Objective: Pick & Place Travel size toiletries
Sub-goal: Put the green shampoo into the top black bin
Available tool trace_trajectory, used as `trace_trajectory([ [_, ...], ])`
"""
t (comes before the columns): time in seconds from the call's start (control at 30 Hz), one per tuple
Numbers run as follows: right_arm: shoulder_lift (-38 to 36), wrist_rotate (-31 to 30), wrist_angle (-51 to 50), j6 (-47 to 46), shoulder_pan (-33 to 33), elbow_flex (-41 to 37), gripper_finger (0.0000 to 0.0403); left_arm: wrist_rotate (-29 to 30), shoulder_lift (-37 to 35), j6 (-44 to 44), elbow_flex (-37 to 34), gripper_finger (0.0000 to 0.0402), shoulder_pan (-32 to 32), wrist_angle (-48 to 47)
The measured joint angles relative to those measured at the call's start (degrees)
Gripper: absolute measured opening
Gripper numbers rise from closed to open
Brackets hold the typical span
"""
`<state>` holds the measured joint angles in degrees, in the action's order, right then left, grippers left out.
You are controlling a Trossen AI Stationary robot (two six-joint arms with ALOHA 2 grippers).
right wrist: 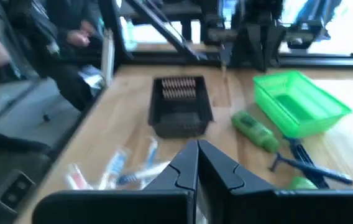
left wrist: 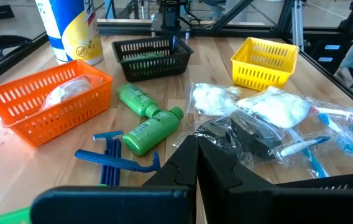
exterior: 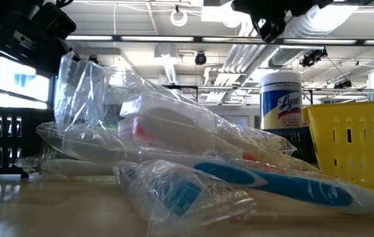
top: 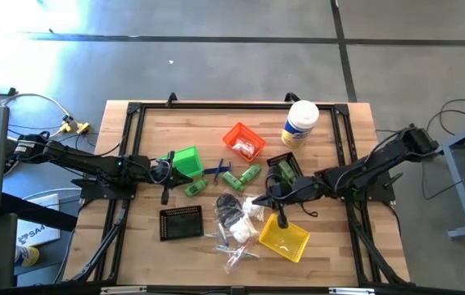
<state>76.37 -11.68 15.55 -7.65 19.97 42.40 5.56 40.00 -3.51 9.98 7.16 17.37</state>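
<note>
Your left gripper [top: 165, 174] sits clenched and empty beside the bright green plastic bin [top: 187, 160], and your right gripper [top: 275, 197] is likewise clamped on nothing, between the black mesh bin [top: 284, 166] and the yellow slotted bin [top: 285, 238]. You have the travel toiletries loose on the wooden table [top: 339, 246]: three green mini bottles [top: 241, 176], blue razors [top: 215, 170], and a heap of white crinkly packets [top: 247, 220] with clear-wrapped toothbrushes [top: 237, 252] mid-table. One white packet lies in the orange bin [top: 243, 141].
</note>
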Motion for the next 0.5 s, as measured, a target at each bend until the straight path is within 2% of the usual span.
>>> trace_trajectory([
  [0.23, 0.89, 0.69, 0.24, 3.27, -2.34, 0.01, 0.0003, 0.00, -0.01, 0.00, 0.00, 0.0000, 0.00, -0.01],
  [0.33, 0.66, 4.12, 0.17, 6.65, -4.60, 0.01, 0.0002, -0.02, 0.00, 0.05, 0.00, 0.0000, -0.01, -0.01],
  [0.5, -0.80, 14.05, -0.16, 9.52, -11.73, 0.01, 0.0002, 0.00, -0.01, 0.23, 0.00, 0.0000, -0.01, -0.01],
])
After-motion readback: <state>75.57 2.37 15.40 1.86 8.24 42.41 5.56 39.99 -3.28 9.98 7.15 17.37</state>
